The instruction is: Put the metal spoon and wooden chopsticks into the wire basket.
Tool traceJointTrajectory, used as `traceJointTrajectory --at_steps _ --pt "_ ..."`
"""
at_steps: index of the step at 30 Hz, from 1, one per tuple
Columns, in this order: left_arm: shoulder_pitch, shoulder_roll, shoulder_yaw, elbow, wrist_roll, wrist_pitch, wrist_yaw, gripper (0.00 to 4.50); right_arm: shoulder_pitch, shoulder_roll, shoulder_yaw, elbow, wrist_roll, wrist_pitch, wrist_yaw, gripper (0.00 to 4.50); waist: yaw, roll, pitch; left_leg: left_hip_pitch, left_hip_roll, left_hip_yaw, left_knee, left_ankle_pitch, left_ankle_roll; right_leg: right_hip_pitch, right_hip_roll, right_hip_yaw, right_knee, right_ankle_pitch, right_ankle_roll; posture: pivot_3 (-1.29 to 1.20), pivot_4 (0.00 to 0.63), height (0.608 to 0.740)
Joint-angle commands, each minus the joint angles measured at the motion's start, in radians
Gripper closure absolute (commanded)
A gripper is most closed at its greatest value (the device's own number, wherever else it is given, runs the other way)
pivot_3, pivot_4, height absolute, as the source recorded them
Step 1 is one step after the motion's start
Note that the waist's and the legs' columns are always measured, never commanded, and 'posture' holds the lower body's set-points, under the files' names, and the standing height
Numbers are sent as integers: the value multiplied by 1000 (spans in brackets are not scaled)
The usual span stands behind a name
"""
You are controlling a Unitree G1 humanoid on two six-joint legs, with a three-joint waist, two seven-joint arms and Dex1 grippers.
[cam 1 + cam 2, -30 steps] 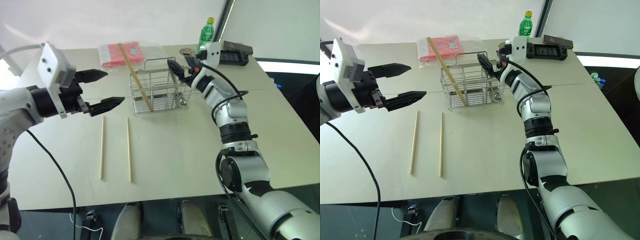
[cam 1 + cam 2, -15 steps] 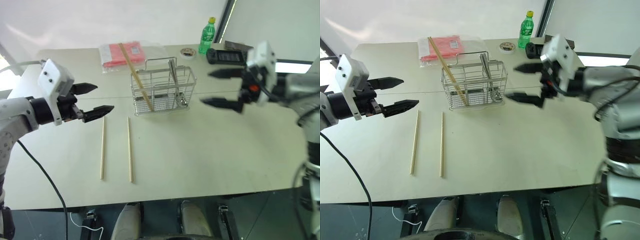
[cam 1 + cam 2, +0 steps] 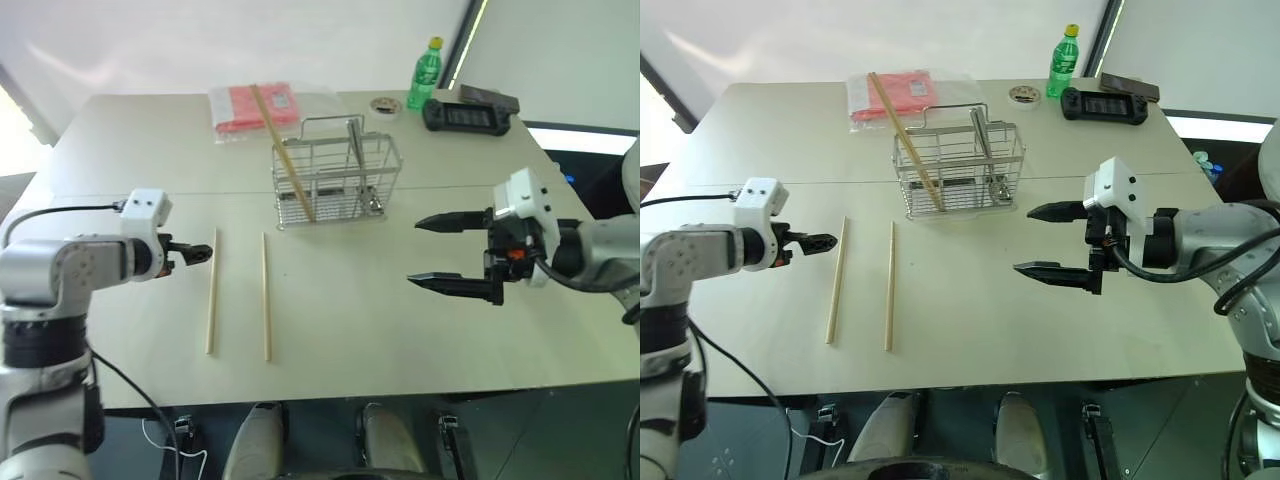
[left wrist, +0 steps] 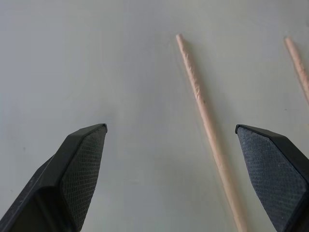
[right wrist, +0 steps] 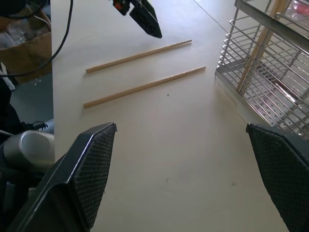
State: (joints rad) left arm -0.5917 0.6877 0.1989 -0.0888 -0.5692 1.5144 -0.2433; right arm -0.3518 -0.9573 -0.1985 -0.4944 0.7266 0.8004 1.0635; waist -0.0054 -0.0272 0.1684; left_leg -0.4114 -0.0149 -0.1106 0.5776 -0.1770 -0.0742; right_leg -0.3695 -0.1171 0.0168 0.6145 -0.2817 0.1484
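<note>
We see a pale table (image 3: 350, 330) with the wire basket (image 3: 335, 185) standing upright toward its far middle. One of the wooden chopsticks (image 3: 283, 153) leans inside the basket's left end, its top slanting up and back over a red packet (image 3: 262, 106) lying behind. The metal spoon (image 3: 372, 203) sits in the basket's right end, bowl down near the floor of the basket. Two more chopsticks lie flat and roughly parallel on the table in front of the basket, one (image 3: 212, 292) to the left and one (image 3: 265, 296) to the right, apart from each other. Our left gripper (image 3: 195, 252) hovers just left of the left stick's far end, jaws spread wide and empty. Our right gripper (image 3: 438, 252) hangs above the table to the right of the basket, pointing left, jaws also wide apart and holding nothing. A green bottle (image 3: 425, 63) and a dark controller (image 3: 470, 113) rest at the far edge.
</note>
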Motion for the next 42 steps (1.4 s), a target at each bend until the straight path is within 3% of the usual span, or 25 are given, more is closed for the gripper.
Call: traceJointTrajectory --at_steps 1,12,15,22,27,28,31,33,38,42 --pt "-83 -29 -39 37 37 47 13 0 8 11 -38 -45 34 -2 -41 43 1 -1 0 0 0 0 0 0 0 0 0 0 0 0 0 0 150 721" --pt "-194 -84 -130 313 111 99 -27 0 28 15 -46 -69 75 -3 -111 43 -7 0 -1 1 0 0 0 0 0 0 0 0 0 0 0 0 150 721" --pt "-203 -91 -132 348 127 88 -34 910 39 8 -56 -73 86 -1 -116 0 -7 1 -2 1 0 0 0 0 0 1 0 0 0 0 0 0 150 721" --pt "-237 -122 -101 391 161 100 -40 4425 45 2 -67 -76 114 6 -135 0 0 1 -2 1 -1 0 0 0 0 2 -1 0 0 0 0 0 150 721" --pt "-245 -138 -41 393 191 62 -18 4478 43 -3 -69 -74 128 9 -141 0 3 1 -2 1 -2 0 0 0 0 2 -2 0 -1 0 0 0 150 721" --pt "-250 -144 -14 392 204 4 -4 4478 45 -5 -69 -73 129 9 -142 0 4 1 -2 1 -2 0 0 0 0 2 -2 0 -1 0 0 0 150 721" --pt "-272 -122 32 353 256 -391 -6 4478 53 -9 -74 -78 136 15 -145 0 12 -2 0 1 -2 0 0 0 -1 1 -2 0 0 0 0 0 150 721" --pt "-326 -126 105 339 220 -573 -43 4478 56 -13 -80 -81 146 23 -151 0 16 -4 1 -2 -2 0 0 1 -2 -2 -2 0 -1 0 0 0 150 721" --pt "-525 -176 233 330 105 -859 -90 4478 63 -19 -95 -81 162 40 -167 0 21 -8 3 -10 -2 -2 2 1 -3 -6 -2 -1 -3 1 0 0 150 721" --pt "-658 -236 233 424 77 -959 -100 4478 64 -18 -92 -90 169 44 -184 0 19 -7 3 -9 -4 -2 2 1 -2 -4 -3 -1 -3 2 4 0 150 721"
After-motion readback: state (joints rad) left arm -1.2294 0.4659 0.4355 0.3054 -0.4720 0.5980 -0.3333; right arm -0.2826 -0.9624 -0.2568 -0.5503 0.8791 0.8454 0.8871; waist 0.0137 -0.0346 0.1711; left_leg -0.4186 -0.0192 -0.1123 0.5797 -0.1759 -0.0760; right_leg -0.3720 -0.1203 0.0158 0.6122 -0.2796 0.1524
